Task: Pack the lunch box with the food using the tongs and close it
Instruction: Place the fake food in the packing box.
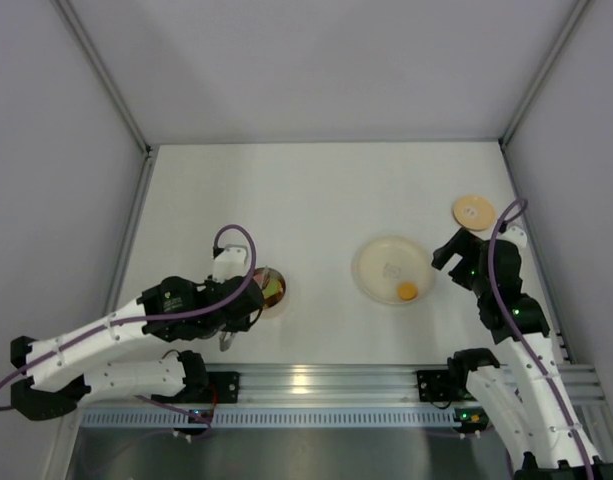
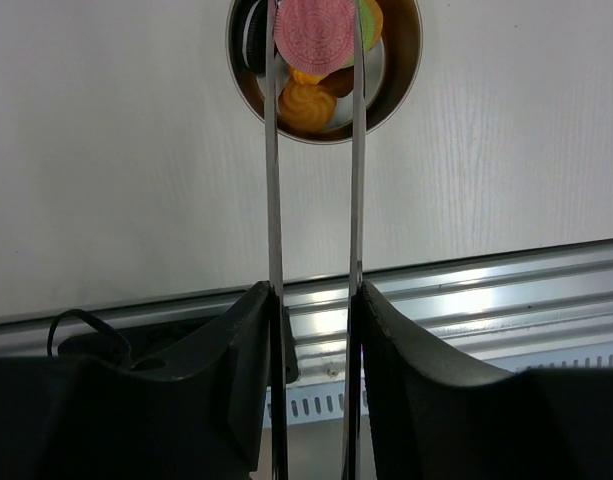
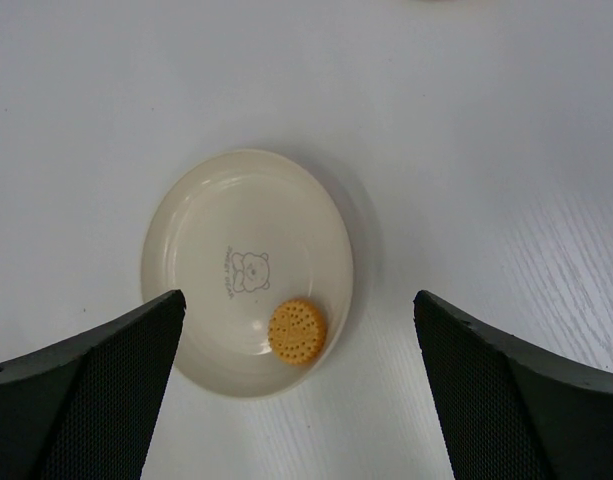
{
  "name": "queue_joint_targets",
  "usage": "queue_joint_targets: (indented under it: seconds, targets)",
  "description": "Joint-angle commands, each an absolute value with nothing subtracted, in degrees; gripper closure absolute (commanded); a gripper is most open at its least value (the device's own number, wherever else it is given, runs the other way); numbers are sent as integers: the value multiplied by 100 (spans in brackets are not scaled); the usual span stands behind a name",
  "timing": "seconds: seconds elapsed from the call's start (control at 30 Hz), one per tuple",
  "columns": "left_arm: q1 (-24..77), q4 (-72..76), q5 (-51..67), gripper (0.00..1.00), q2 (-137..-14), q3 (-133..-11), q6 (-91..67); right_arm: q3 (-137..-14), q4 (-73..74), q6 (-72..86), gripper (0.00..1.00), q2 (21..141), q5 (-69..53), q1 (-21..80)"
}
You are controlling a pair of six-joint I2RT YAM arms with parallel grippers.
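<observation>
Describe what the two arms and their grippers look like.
The left arm and right arm have white shells with black joints and a purple cable looping along each. Small green lights glow on the right arm. The left gripper and right gripper have broad black fingers; the right's pads look finely textured.

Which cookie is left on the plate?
The orange dotted biscuit, alone on the pale plate. The pink one is pinched in the tongs over the steel pot.

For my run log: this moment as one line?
left hand: shut on tongs | tongs: pinching pink piece over lunch box | right hand: open by plate | plate: one orange biscuit | lid: off
</observation>
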State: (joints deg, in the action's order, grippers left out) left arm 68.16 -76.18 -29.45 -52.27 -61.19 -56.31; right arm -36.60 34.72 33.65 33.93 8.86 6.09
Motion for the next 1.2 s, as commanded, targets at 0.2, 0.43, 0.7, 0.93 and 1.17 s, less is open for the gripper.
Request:
queue_joint_targets:
  seconds: [0.2,0.43,0.7,0.93,1.17]
  targets:
    - [6803,-7752,-3076,54,-5098,-6012,-5827,-3586,3032,3384,5,3419,809,536]
    - [6803,-7787,-3111,51,-5256,-6222,-5704,-3621,3059,3366,5,3419,800,536]
    - [6803,-7691,-3173,49,-5492,-6530,-5424,-3630,3085,3366,5,3384,800,536]
    - [6803,-6980,-3041,49,-6564,-7522,-4580,-3718,3155,3384,5,3375,826,536]
    - [6838,-5609,-2093,50,-7953,-8270,-3605,-3805,3366,3357,5,3243,949,536]
